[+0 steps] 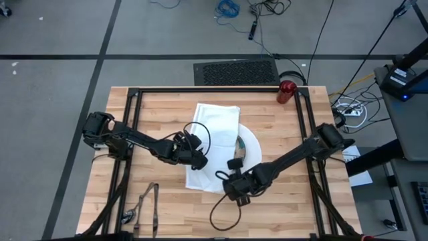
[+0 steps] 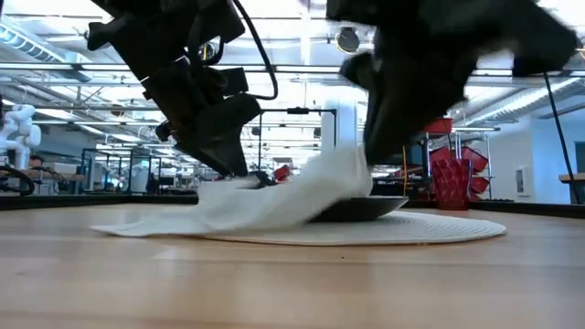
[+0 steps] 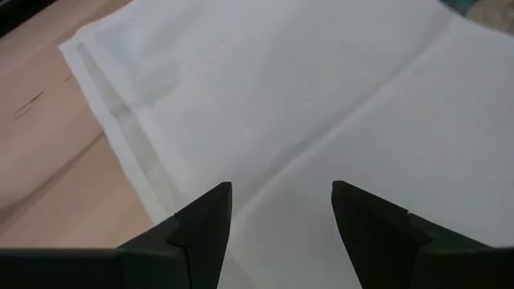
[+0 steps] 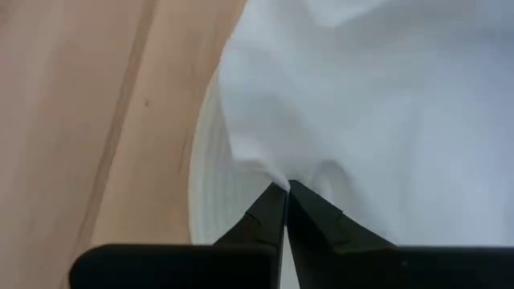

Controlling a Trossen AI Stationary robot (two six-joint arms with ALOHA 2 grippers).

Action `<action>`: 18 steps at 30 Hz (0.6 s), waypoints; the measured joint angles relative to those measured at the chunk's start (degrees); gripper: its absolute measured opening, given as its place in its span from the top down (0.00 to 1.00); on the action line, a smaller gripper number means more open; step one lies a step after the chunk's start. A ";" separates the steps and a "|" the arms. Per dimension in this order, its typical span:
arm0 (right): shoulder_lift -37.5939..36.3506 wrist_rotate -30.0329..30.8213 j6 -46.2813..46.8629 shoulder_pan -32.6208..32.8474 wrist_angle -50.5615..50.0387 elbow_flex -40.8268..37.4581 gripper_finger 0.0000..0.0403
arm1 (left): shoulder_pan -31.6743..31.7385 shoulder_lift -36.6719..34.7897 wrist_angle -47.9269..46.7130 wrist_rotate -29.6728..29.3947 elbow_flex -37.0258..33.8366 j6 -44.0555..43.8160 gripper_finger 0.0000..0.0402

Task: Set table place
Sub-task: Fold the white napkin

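Near edge first: cutlery (image 1: 144,204) lies loose on the table (image 1: 281,207), well apart from everything else and untouched.

Mid-table, my right gripper (image 4: 285,193) is pinched closed on a corner of the white napkin (image 1: 214,127), lifting the cloth into a peak; the low view shows the fabric tented up over the bowl (image 2: 361,208). Just beside it, my left gripper (image 3: 281,201) hovers over the flat part of the napkin with fingers parted, holding nothing.

The napkin is draped across the plate (image 1: 253,142) and hides most of the bowl; only a sliver of patterned rim (image 1: 239,148) shows in the high view.

Far corner: the red cup (image 1: 287,92) stands alone near the table's edge.

I judge the step in hand is spreading the napkin across the plate. Next move calls for drawing the held corner across the bowl to lay the napkin on the plate, keeping it high enough not to drag the bowl, with the left ready to pin or catch the trailing cloth.
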 joint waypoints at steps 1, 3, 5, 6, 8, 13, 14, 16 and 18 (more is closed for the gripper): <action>-1.16 0.95 0.22 0.22 -0.32 0.04 1.00 | 0.12 0.00 0.00 0.09 -0.34 -0.09 0.50; -3.24 1.61 1.25 0.50 -1.37 0.04 1.00 | 0.42 0.00 -0.02 0.79 -0.80 -0.53 0.50; -4.73 -0.91 3.21 0.35 -3.12 0.09 1.00 | 0.84 0.01 0.21 1.71 -1.19 -1.54 0.50; -5.22 -4.38 4.67 0.22 -4.45 0.09 1.00 | 1.03 0.26 0.20 2.25 -1.29 -1.65 0.50; -5.93 -11.65 8.75 -0.17 -7.66 0.09 1.00 | 1.09 0.84 0.17 2.66 -1.31 -1.66 0.50; -7.30 -26.74 19.12 1.53 -11.85 0.09 1.00 | 1.17 1.59 1.24 2.70 -1.31 -1.70 0.50; -7.24 -27.26 19.91 2.30 -11.55 0.09 1.00 | 1.25 1.62 1.38 2.72 -1.30 -1.69 0.50; -7.14 -27.29 20.79 4.06 -11.56 -0.15 1.00 | 1.32 1.64 1.68 2.89 -1.29 -1.66 0.50; -7.01 -27.37 23.09 5.53 -11.79 -1.61 1.00 | 1.31 1.66 1.77 3.02 -1.29 -1.66 0.50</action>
